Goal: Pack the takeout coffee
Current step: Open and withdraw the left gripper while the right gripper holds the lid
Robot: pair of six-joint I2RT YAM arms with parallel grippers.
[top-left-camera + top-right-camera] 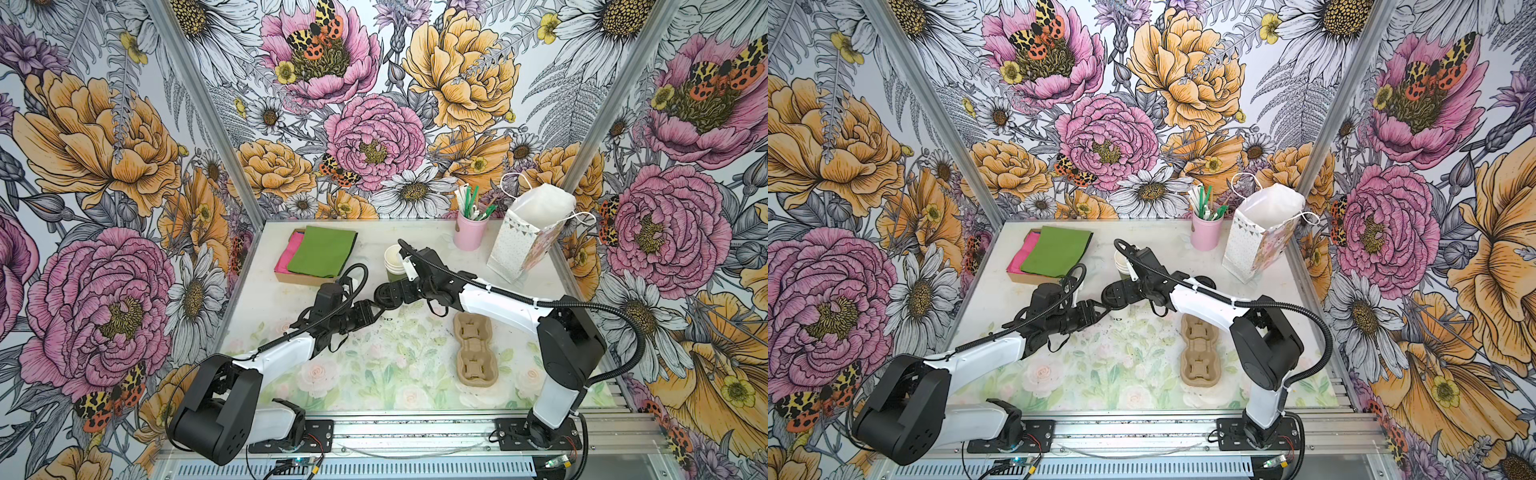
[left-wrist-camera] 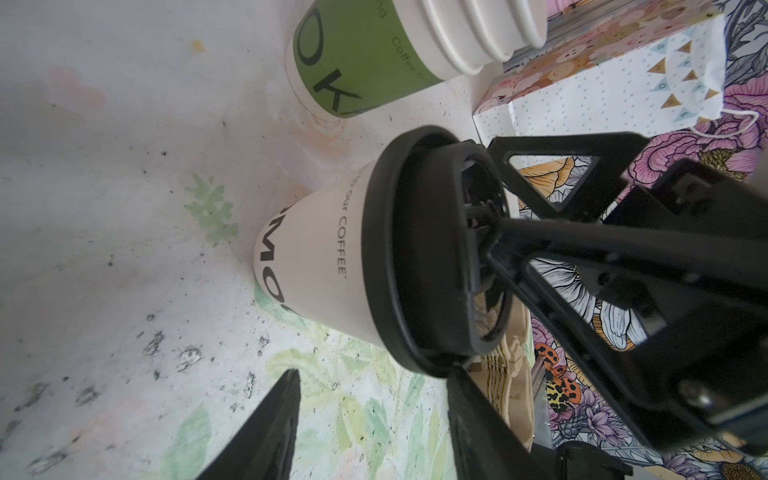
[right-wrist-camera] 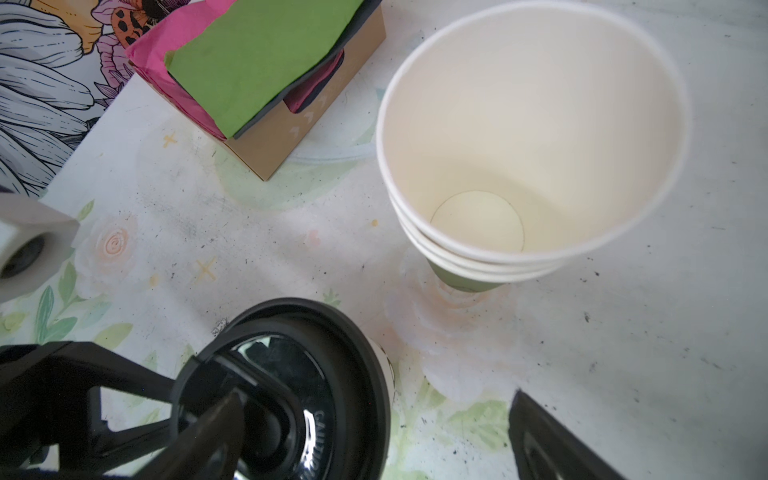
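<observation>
Your L gripper (image 2: 374,370) is parted, gripping nothing, tips just short of the takeout coffee (image 2: 316,266). R gripper (image 3: 390,405) is spread wide, one finger (image 3: 208,424) on the lid (image 2: 415,249). Coffee stands upright, long axis vertical, lid up, near the cup stack (image 2: 357,62), not touching.

coffee cup (image 2: 316,266) showing "our COFFEE'", green cup stack (image 2: 353,50) showing "OK", "Coffee", lid (image 3: 320,361) showing embossed "CAUTIO"

One lidded takeout coffee (image 2: 316,266). One stack of lidless paper cups (image 1: 391,262), at least three rims showing. One pink holder (image 1: 469,235), straws inside, number unclear. One patterned gift bag (image 1: 515,249). One two-slot pulp carrier (image 1: 476,347). One napkin box (image 1: 299,279). Two robot arms: left arm (image 1: 282,357), right arm (image 1: 498,305).
</observation>
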